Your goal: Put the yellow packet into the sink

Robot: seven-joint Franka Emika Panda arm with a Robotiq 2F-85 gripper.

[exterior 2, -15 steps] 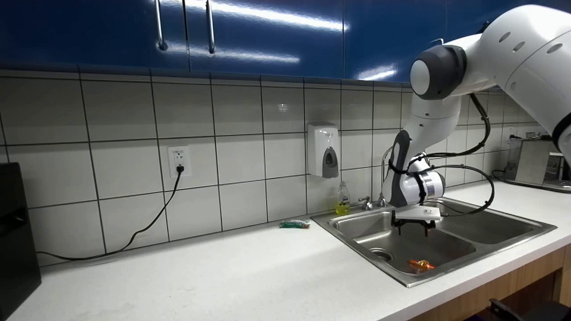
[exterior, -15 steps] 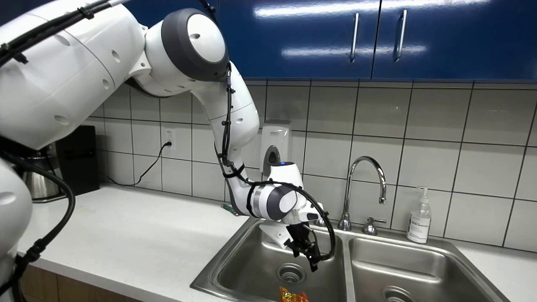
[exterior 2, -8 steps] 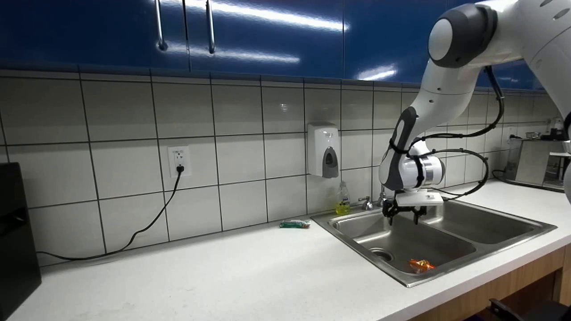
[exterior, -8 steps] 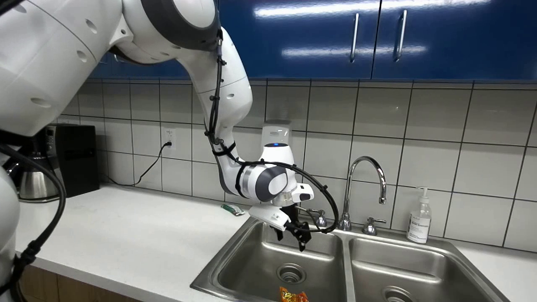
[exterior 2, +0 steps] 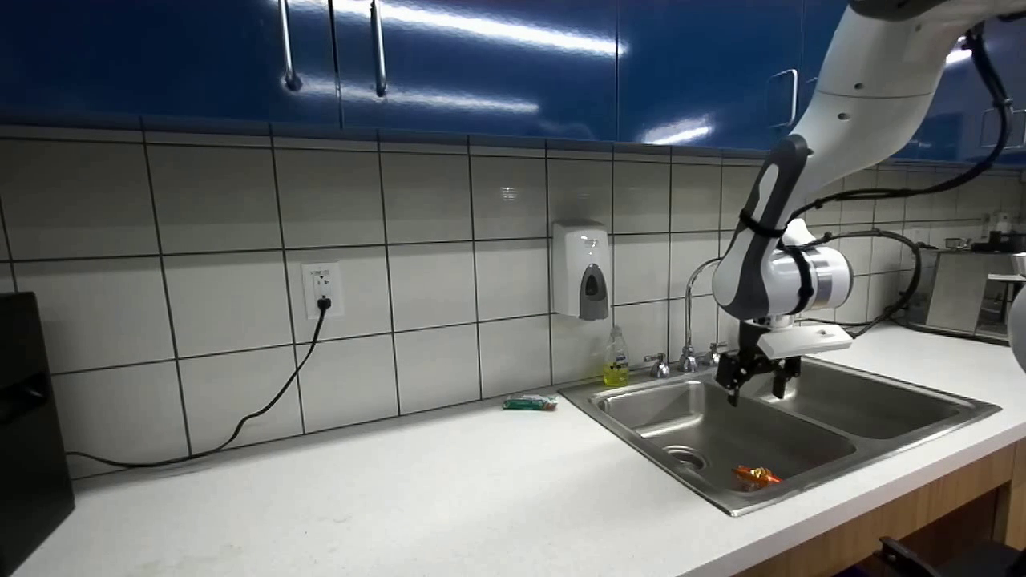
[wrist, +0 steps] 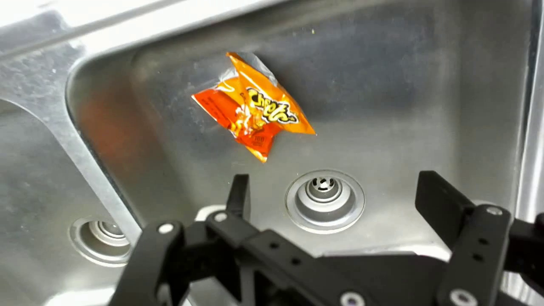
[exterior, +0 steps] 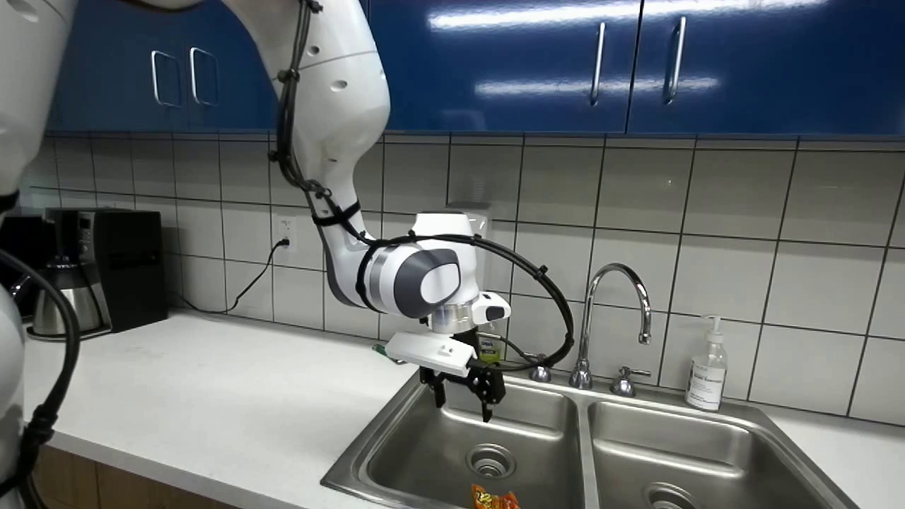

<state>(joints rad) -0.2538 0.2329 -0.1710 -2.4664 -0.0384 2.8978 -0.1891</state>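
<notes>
The yellow packet, orange-yellow with red parts, lies on the floor of a sink bowl; it shows in both exterior views (exterior: 493, 500) (exterior 2: 756, 478) and in the wrist view (wrist: 259, 108). The stainless steel sink (exterior: 417, 459) has two bowls with round drains, and shows in an exterior view (exterior 2: 773, 437) and the wrist view (wrist: 382, 106). My gripper (exterior: 464, 408) is open and empty above the packet's bowl, toward the faucet side. It also shows in an exterior view (exterior 2: 757, 397). In the wrist view the fingers (wrist: 333, 187) are wide apart with a drain between them.
A curved chrome faucet (exterior: 585, 332) and handles stand behind the sink. A pump bottle (exterior: 707, 371), a yellow soap bottle (exterior 2: 616, 365) and a green wrapper (exterior 2: 529, 403) are near the wall. A soap dispenser (exterior 2: 580, 272) and blue cabinets (exterior 2: 481, 72) hang above. A black appliance (exterior: 134, 268) stands on the counter.
My arm has risen and drawn back, lifting the gripper higher above the sink bowl. The gripper stays open. The packet has not moved.
</notes>
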